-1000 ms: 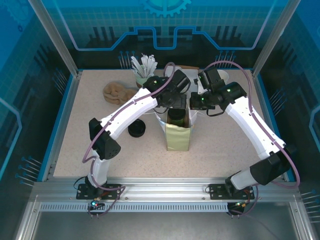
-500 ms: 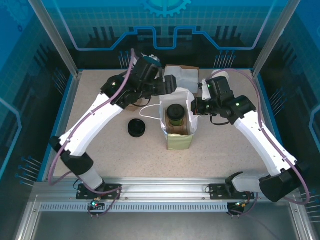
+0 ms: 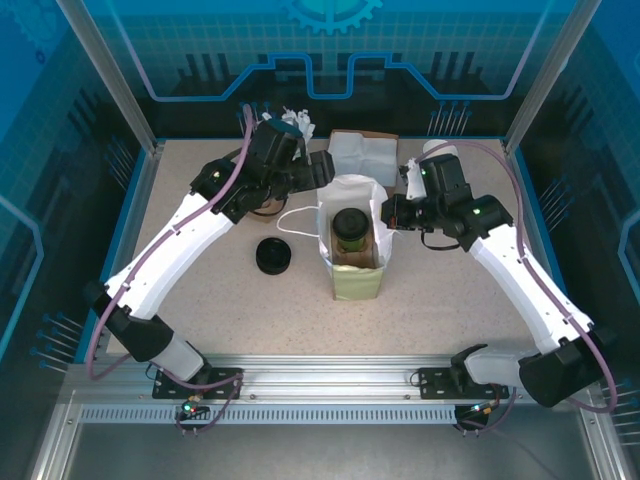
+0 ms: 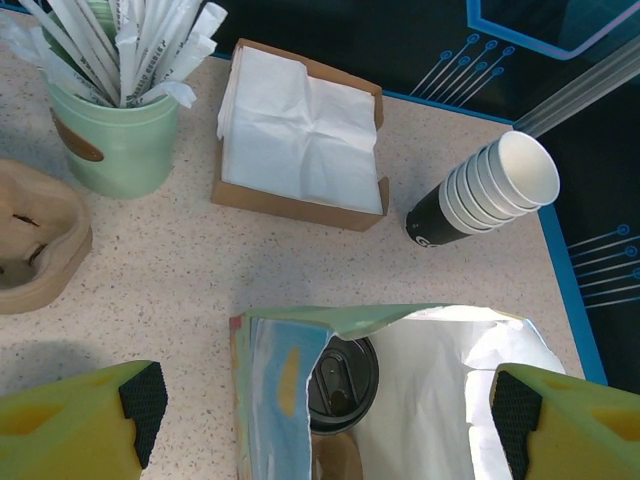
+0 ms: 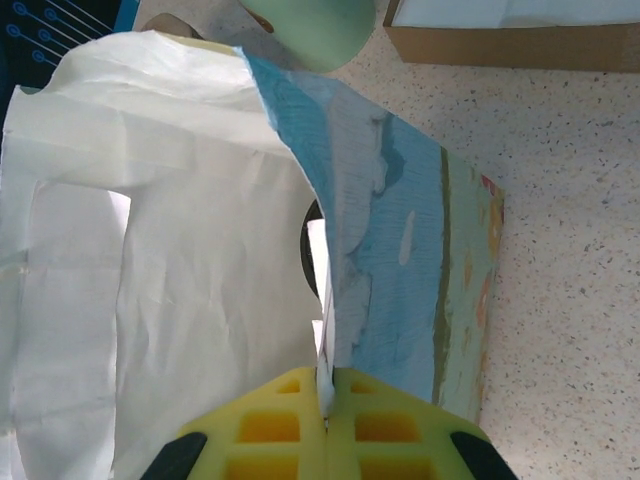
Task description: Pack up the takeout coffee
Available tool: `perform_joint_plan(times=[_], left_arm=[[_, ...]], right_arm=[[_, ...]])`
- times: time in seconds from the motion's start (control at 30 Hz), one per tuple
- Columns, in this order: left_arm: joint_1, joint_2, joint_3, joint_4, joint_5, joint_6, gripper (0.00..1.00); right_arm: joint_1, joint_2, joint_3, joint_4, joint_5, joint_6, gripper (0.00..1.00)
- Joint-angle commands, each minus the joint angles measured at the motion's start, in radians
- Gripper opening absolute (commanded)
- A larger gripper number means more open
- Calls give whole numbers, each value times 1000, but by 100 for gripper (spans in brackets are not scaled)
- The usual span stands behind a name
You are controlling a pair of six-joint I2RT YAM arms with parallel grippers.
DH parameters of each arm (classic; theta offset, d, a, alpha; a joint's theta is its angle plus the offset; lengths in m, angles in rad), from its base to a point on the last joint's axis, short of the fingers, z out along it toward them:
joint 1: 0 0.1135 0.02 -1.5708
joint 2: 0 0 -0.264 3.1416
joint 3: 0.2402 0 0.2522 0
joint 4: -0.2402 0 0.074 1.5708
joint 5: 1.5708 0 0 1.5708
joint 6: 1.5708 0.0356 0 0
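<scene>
1. The takeout coffee [image 3: 351,228] stands upright inside the paper bag [image 3: 356,278] at the centre of the top view; its black lid faces up at the lower middle of my left wrist view
2. I judge it light, with a thin paper wall that dents and a lid that could pop off, so any hold belongs gently around the body below the lid
3. The bag looks soft and quick to crumple; my right gripper [image 5: 325,405] is pinched tight on its rim, keeping the mouth open
4. My left gripper [image 4: 325,405] hangs spread wide and empty above that mouth
5. The napkin box [image 4: 300,135] and stack of cups [image 4: 490,185] crowd the upper side and the black lids [image 3: 272,256] sit just left of the bag; the table [image 3: 450,310] toward the lower frame looks open
</scene>
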Motion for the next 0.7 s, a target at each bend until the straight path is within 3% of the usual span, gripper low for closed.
perform_joint_plan(times=[0.0, 0.4, 0.5, 0.67], left_arm=[[18, -10, -11, 33, -31, 0, 86], [67, 38, 37, 18, -7, 79, 87], [106, 41, 40, 22, -6, 97, 87], [145, 42, 20, 79, -40, 153, 89]], right_arm=[[-15, 32, 45, -1, -27, 16, 0], [-33, 69, 41, -14, -10, 81, 4], [-40, 82, 51, -20, -21, 81, 10], [-54, 87, 84, -24, -22, 40, 30]])
